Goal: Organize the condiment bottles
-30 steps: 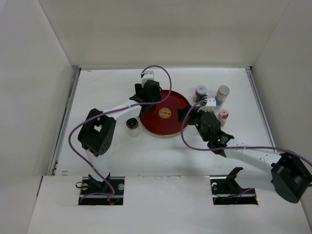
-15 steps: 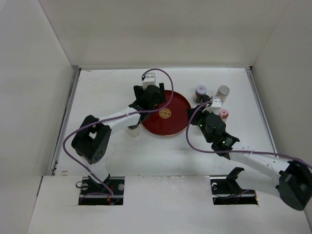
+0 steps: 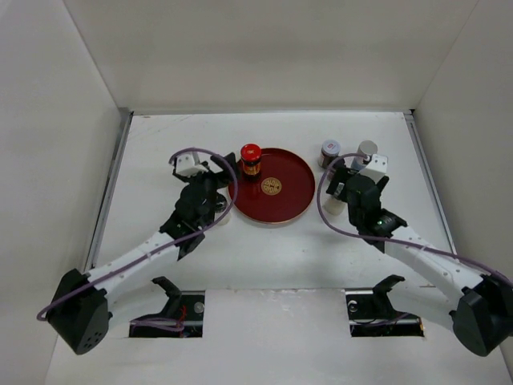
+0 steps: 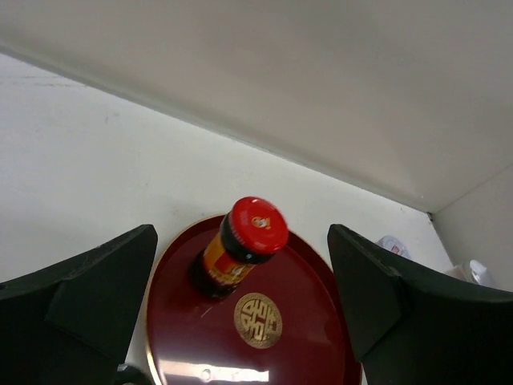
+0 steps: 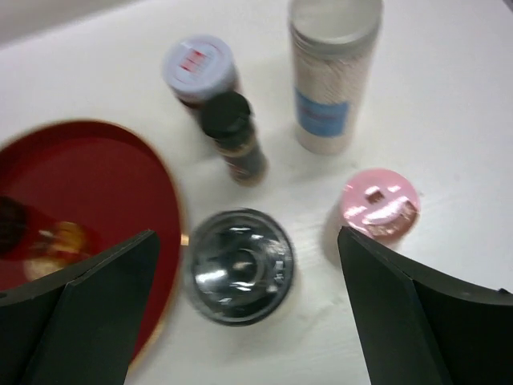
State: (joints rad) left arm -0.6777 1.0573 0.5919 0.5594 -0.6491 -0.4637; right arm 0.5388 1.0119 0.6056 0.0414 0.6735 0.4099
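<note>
A red-capped bottle (image 4: 232,261) with an orange label stands on the round red tray (image 4: 321,337), near its back-left rim (image 3: 251,159). My left gripper (image 4: 241,234) is open and empty, set back from that bottle at the tray's left side (image 3: 223,172). My right gripper (image 5: 246,235) is open above a black-capped jar (image 5: 240,265) on the table, right of the tray (image 3: 343,186). Around it stand a pink-capped jar (image 5: 379,202), a small black-capped bottle (image 5: 232,136), a grey-capped shaker (image 5: 199,66) and a tall clear jar (image 5: 333,72) with a blue label.
The tray (image 3: 276,210) sits mid-table between both arms. The grey-capped shaker (image 3: 329,149) and tall jar (image 3: 366,150) stand at the back right. White walls close in the table on the left, back and right.
My left gripper has drawn back to the left off the tray, leaving the red-capped bottle standing there. My right gripper has shifted right, toward the group of bottles.
</note>
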